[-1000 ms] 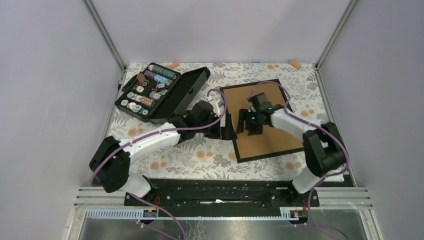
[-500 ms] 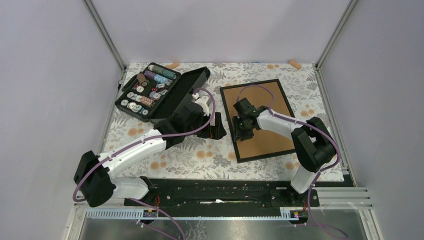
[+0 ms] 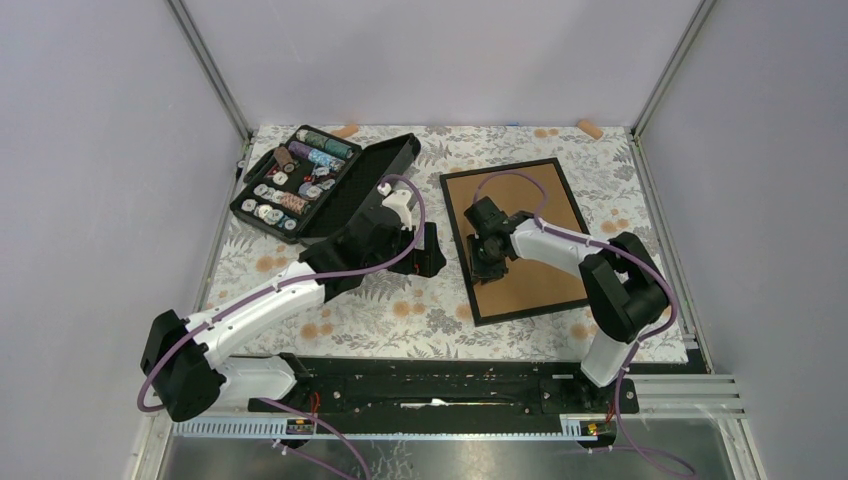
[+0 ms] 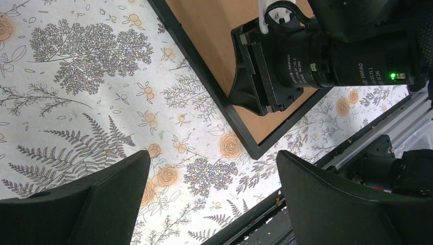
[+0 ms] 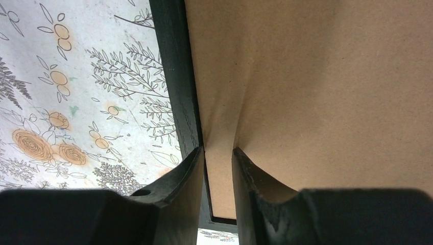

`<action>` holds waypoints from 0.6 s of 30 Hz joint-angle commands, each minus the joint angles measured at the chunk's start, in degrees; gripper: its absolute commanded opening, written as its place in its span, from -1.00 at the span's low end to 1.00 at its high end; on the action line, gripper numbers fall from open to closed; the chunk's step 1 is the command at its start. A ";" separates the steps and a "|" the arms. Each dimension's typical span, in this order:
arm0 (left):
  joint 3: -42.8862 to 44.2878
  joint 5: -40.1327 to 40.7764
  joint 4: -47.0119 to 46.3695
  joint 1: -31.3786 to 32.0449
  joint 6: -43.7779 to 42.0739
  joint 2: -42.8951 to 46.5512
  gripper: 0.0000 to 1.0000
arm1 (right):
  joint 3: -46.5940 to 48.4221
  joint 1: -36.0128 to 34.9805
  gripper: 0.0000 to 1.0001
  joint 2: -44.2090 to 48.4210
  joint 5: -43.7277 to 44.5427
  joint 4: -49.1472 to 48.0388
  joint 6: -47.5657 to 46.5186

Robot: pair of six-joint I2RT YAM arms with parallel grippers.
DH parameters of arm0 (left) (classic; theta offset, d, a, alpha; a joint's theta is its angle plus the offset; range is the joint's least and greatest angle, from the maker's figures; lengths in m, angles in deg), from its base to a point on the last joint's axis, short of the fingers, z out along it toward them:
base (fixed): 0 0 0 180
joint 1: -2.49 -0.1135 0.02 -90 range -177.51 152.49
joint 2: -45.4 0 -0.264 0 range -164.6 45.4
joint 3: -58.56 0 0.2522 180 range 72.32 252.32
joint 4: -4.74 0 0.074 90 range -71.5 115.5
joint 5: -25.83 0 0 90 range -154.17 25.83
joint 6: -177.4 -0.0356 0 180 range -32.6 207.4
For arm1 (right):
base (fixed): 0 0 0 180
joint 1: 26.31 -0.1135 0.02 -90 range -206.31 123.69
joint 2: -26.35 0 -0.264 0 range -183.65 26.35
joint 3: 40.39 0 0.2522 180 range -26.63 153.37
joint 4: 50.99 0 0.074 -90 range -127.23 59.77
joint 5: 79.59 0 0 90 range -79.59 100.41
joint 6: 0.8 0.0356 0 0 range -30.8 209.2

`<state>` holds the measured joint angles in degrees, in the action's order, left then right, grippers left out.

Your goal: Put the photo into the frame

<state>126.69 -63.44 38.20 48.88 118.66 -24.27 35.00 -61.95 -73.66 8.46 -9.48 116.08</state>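
Working at the left rail of the frame, which lies back-up on the right half of the floral counter, the right hand stands with its jaws set narrow. A slim strip of the brown backing board shows between them, just inside the black edge. Whether the fingers truly pinch the board or only rest on it cannot be told.

The left hand hangs wide and empty above bare cloth just beside the frame, touching nothing. The photo is in no view (it may lie under the board, or somewhere out of sight).

The risks, as judged:
- Thin board nipped at one edge could crease or buckle rather than lift.
- A fingertip this close to the rail could snag the frame itself and drag it across the cloth, since nothing braces it.
- If the print sits beneath the board, a tilted lift might slide or bend it.
- The left arm lies near the open case of thread spools, which a careless swing could knock.
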 commanded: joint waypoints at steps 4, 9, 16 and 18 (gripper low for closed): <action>0.96 1.94 -1.11 -0.34 -1.62 2.84 0.97 | 0.51 -1.46 -0.34 -3.04 3.95 2.21 0.52; 1.07 2.41 -0.84 -0.34 -2.02 3.44 0.97 | -0.48 -2.47 -0.44 -3.29 7.00 4.02 1.31; 1.83 2.71 -0.54 -0.42 -2.35 4.05 0.97 | 0.33 -4.45 -0.49 -5.96 14.77 7.61 3.07; 1.80 2.99 -0.44 -0.43 -2.55 4.53 0.97 | 0.59 -4.87 -0.49 -7.06 16.67 8.81 3.53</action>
<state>126.69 -62.00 38.66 48.88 117.33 -22.02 37.05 -65.47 -75.12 15.19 -7.23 118.44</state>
